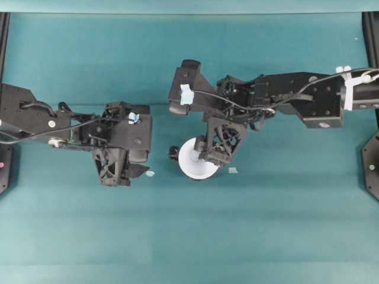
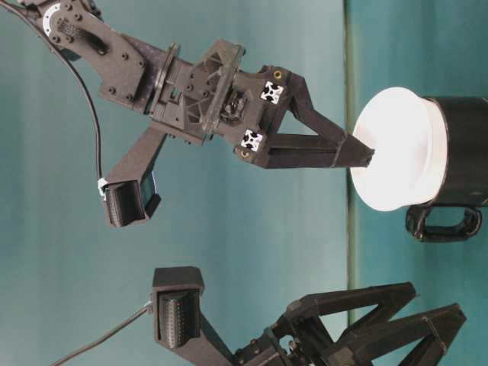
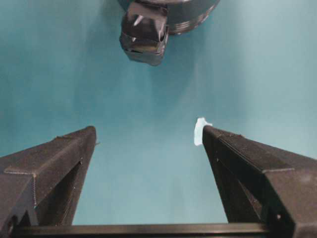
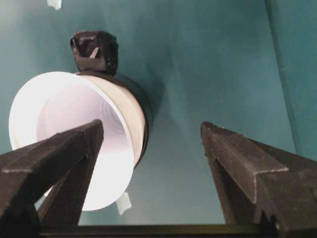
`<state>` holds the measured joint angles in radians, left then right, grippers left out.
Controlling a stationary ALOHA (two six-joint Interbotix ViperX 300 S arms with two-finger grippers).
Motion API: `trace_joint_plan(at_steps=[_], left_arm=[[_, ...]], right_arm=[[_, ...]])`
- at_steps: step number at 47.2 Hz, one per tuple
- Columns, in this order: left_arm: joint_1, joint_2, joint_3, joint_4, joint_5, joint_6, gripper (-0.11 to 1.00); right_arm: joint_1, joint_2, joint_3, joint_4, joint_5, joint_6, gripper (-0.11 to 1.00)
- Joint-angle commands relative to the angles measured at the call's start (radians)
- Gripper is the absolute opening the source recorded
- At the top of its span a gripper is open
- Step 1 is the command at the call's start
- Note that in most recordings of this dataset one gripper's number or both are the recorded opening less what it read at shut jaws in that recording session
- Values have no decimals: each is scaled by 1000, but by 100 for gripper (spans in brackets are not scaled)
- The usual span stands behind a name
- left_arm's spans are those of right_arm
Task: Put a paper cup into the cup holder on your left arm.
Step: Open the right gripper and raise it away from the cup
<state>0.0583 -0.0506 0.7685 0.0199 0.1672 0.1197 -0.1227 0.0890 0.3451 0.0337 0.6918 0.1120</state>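
The white paper cup (image 1: 194, 161) sits nested in the black cup holder (image 4: 144, 113), its wide rim flaring out above the holder's edge. The holder's knob-like handle (image 1: 173, 152) points left. My right gripper (image 4: 151, 131) is open and straddles the cup's rim: one finger hangs over the cup's mouth (image 4: 74, 129), the other stands outside it, and neither presses the wall. From table level the cup (image 2: 396, 152) rests in the holder (image 2: 465, 149) with a fingertip at its mouth. My left gripper (image 3: 148, 134) is open and empty, left of the holder (image 3: 193, 17).
A scrap of pale tape (image 1: 233, 170) lies on the teal cloth right of the cup, and another (image 1: 150, 173) lies by my left gripper (image 1: 125, 176). Black frame feet (image 1: 372, 165) stand at the table's sides.
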Motion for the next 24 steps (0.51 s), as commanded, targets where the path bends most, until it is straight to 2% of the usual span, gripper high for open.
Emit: trace_joint_plan(at_steps=[1,12,24], left_arm=[[-3,-15,-11,2,-5,-2,94],[-3,-23,-6,2,-3,-3,94],[-3,-25,-5,2,-3,-3,94]], right_arm=[[3,-37,-18,3,-6,0,88],[3,-103,8,3,-23,0,89],[14,-206,92,3,-75,-2,89]])
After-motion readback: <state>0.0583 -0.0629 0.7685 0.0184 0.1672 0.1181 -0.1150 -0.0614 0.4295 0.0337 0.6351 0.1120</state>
